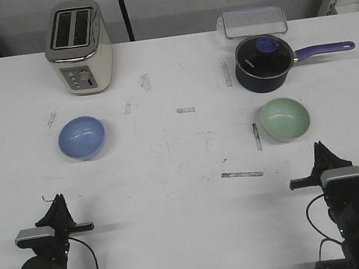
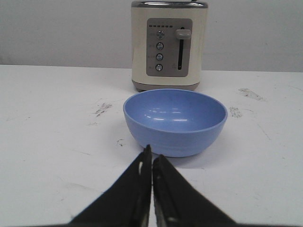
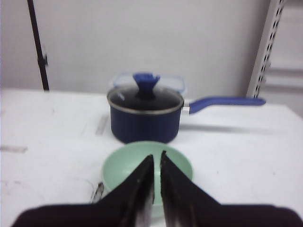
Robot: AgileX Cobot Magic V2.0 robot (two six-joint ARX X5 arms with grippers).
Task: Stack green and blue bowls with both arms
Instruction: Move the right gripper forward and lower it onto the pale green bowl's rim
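The blue bowl (image 1: 81, 137) sits upright and empty on the white table at the left. The pale green bowl (image 1: 285, 118) sits upright and empty at the right. My left gripper (image 1: 57, 200) is low near the front edge, well short of the blue bowl. In the left wrist view the blue bowl (image 2: 175, 120) lies just beyond my shut, empty left gripper (image 2: 151, 153). My right gripper (image 1: 319, 149) is near the front edge, short of the green bowl. In the right wrist view the green bowl (image 3: 122, 166) lies just past my shut, empty right gripper (image 3: 156, 156).
A cream toaster (image 1: 78, 47) stands behind the blue bowl, also in the left wrist view (image 2: 169, 45). A dark navy saucepan (image 1: 262, 63) with a lid and purple handle stands just behind the green bowl. A clear lidded container (image 1: 253, 22) is at the back. Tape strips mark the table.
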